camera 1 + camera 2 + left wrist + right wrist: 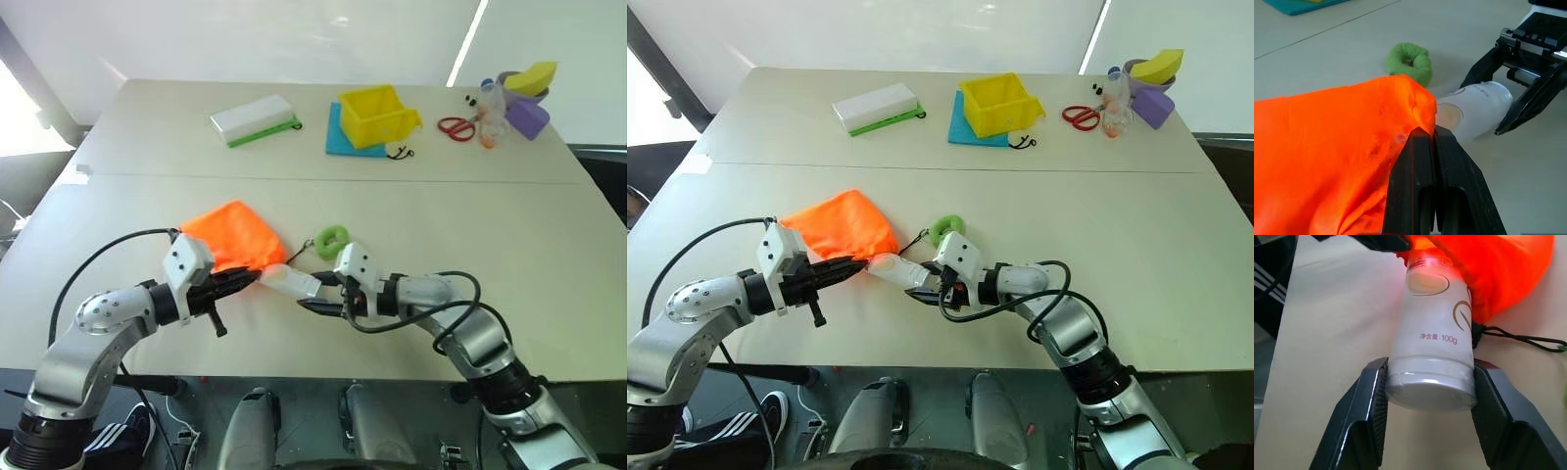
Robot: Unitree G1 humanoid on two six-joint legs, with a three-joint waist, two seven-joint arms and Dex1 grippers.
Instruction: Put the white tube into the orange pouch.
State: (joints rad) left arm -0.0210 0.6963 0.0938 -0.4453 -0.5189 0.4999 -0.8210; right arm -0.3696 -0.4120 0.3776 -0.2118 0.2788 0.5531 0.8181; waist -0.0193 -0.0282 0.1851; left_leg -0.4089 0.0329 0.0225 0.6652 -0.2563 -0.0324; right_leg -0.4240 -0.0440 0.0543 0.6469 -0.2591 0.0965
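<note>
The orange pouch (230, 235) lies on the table near the front, and my left gripper (250, 279) is shut on the fabric at its mouth (1420, 110). From the right, my right gripper (318, 294) is shut on the white tube (289, 282), holding it level by its wide end (1430, 391). The tube's other end touches the pouch's opening (1422, 257). A thin black cord (1518, 339) runs from the pouch to a green ring (332, 238) lying just behind the tube.
Along the far side of the table are a white-and-green flat box (255, 119), a yellow bin (377, 115) on a blue mat (338, 139), red scissors (456, 128), a small bottle (490, 108) and purple and yellow containers (527, 98).
</note>
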